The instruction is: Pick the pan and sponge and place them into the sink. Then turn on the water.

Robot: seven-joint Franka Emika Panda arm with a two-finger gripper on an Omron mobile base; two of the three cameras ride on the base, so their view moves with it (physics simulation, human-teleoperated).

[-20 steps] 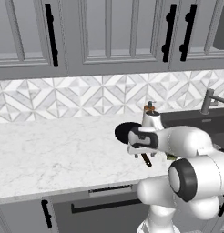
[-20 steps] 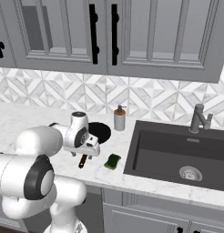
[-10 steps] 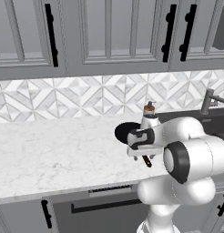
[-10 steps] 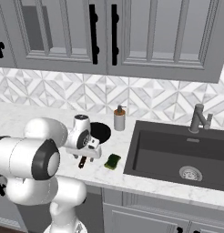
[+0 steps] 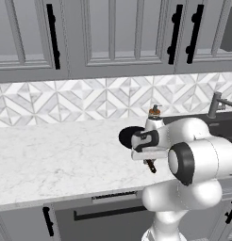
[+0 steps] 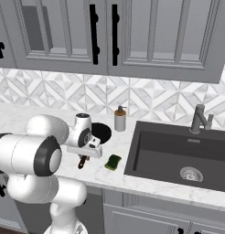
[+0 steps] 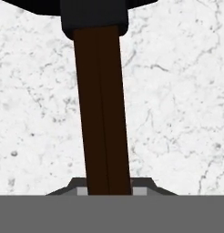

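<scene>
Marble counter runs under grey cabinets and a patterned tile wall, and in the left base view my arm bends low over it, the hand down at the near edge of the pan, whose black round shows just past my wrist. A brown stub of handle pokes out below the hand, toward the counter's front edge; a soap bottle stands behind. From the right base view the layout is plainer: the pan sits on the counter left of the sink, its handle running from the pan back toward me, with my gripper down across it. The sponge lies just beside, between the handle and the sink's rim, apart from both. The faucet stands at the sink's back edge, and no water runs. In the hand view I look straight along the handle — it runs from between my tips up to the black pan at the top, over white marble. My jaws are drawn in narrow, and I judge them closed on the handle, near its free end, though the tips themselves are all but hidden. So the long axis lies along my line of sight, the pan's weight hanging out ahead of the grip — and the sink waits well off to the right. Lifting, I'd expect the pan end to sag, so the carry wants a level wrist.
</scene>
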